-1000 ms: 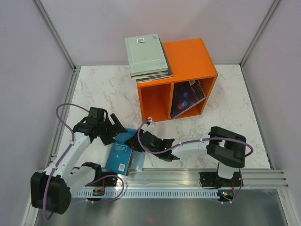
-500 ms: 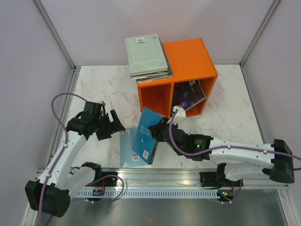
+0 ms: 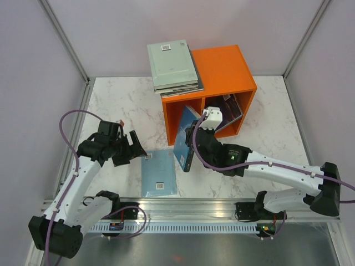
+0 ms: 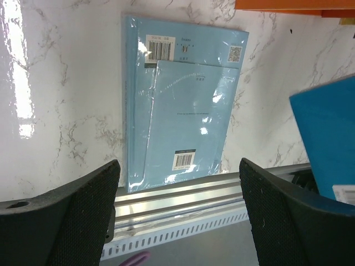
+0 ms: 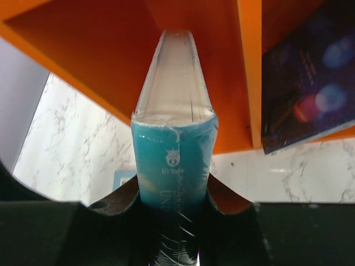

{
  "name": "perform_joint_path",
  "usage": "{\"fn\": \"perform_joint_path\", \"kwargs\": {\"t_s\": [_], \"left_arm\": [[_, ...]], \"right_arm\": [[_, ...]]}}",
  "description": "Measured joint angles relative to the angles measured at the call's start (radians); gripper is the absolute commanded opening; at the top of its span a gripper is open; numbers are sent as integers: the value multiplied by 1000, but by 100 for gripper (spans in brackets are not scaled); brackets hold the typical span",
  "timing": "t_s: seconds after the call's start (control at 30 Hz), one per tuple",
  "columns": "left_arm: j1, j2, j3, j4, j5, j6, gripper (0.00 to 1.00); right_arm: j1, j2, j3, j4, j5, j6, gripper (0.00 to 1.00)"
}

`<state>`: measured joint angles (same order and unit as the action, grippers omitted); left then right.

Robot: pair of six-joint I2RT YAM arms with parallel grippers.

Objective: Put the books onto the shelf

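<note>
**Teal book held on edge at the mouth of the left cubby**

The step in hand looks like shelving 1 book. The right claw point(image 3: 191, 146) pinches the teal book point(image 3: 183, 132) by its spine edge and holds it upright, spine towards the wrist camera. Its top edge is just in front of the left opening of the orange shelf point(image 3: 223, 65). In the right wrist view the book point(image 5: 173, 145) lines up with that left cubby and sits left of the centre divider.

The next move likely calls for a straight push forward. The book must stay upright and clear of the divider before the claw lets go.

The left claw point(image 3: 132, 148) hangs spread wide and holds nothing, above the light blue books point(image 4: 183, 111). They appear to be 2, a smaller one on a larger one, lying flat on the table point(image 3: 119, 105) near the front rail point(image 3: 222, 206).

A dark book point(image 3: 224, 112) leans inside the right cubby. A stack of grey-green books point(image 3: 172, 65) lies on the shelf's top, overhanging its left edge.

The covers are thin, glossy and wrapped in film that throws glare, so they are probably slippery. The shelf is a matte, hard-edged box. The table is white marble-patterned and shiny.
</note>
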<state>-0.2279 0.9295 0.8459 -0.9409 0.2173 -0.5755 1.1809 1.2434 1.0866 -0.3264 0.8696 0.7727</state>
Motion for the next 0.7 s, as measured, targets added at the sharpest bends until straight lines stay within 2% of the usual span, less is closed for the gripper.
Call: {"fn": "perform_joint_path", "kwargs": {"t_s": [0.3, 0.5, 0.7], "left_arm": [[0, -14, 0, 0, 0, 1, 90], [0, -30, -2, 0, -2, 1, 90], [0, -63, -2, 0, -3, 1, 90]], "right_arm": [[-157, 101, -11, 248, 29, -127, 0], [-185, 217, -82, 550, 74, -128, 0], [-193, 417, -84, 709, 154, -78, 0]]}}
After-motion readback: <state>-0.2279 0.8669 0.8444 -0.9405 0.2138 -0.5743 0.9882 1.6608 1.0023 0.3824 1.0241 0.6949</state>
